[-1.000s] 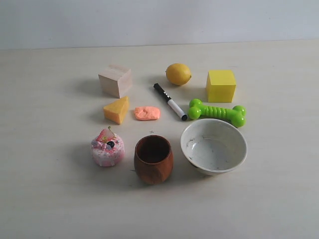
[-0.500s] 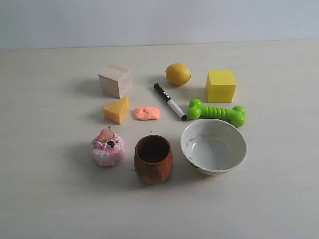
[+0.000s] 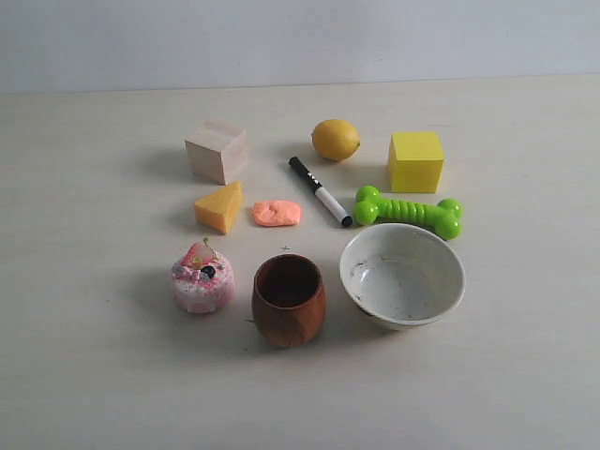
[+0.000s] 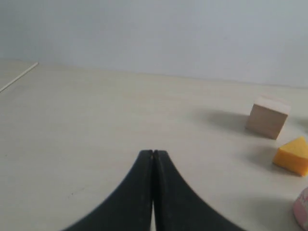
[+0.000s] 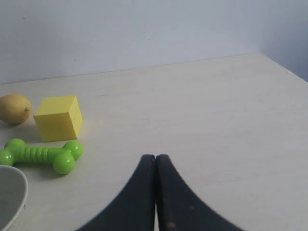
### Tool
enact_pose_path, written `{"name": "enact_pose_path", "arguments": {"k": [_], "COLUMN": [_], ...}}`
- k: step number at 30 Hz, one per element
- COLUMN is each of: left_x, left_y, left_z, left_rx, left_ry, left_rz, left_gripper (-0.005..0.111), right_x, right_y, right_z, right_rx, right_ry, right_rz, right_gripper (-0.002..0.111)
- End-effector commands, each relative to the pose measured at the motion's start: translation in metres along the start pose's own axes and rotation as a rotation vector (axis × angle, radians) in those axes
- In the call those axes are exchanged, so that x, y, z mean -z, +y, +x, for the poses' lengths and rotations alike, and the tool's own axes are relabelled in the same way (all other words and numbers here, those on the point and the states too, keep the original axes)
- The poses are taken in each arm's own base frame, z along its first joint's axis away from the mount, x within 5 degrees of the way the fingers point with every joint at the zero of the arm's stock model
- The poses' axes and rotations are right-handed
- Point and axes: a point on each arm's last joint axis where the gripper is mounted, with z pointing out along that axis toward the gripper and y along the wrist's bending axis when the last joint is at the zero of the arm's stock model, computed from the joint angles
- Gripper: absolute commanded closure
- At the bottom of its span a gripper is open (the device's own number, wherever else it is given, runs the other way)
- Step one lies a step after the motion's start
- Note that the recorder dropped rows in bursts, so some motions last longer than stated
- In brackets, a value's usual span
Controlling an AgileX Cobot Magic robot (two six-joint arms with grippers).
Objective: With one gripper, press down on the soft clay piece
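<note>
1. Soft clay piece (image 3: 277,213) lies at 3 o'clock of the cheese wedge (image 3: 219,206), untouched
2. Left gripper (image 4: 153,153), right gripper (image 5: 155,156): jaws together, empty
3. Marker (image 3: 320,191) lettering too small to read

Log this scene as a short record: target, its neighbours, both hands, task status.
target: soft clay piece, lying flat, no hand on it
neighbours: orange wedge on one side, black marker on the other, both apart from it
left hand: shut, empty, clay not in its view
right hand: shut, empty, green bone toy in its view
status: pressing not yet begun
</note>
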Motion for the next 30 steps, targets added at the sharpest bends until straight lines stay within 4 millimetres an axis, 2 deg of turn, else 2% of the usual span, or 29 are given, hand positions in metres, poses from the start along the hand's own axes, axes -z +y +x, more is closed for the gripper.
{"name": "enact_pose_path", "arguments": {"k": [1,30], "left_x": [0.0003,0.0003], "left_y": [-0.0003,-0.0005], "left_z": [0.0075,0.0073], "left_rx": [-0.007,-0.043], "left_ry": [0.07,0.068], "left_rz": [0.003,0.008], "left_gripper": [0.107,0.107], "right_x": [-0.0001,-0.0001], "right_y": [-0.0004,-0.0004], "right_z": [0.0008,0.0008], "right_rx": [0.003,0.003], "right_ry": [-0.006,-0.006], "right_rz": [0.007,0.007], "right_gripper": [0.108,0.108]}}
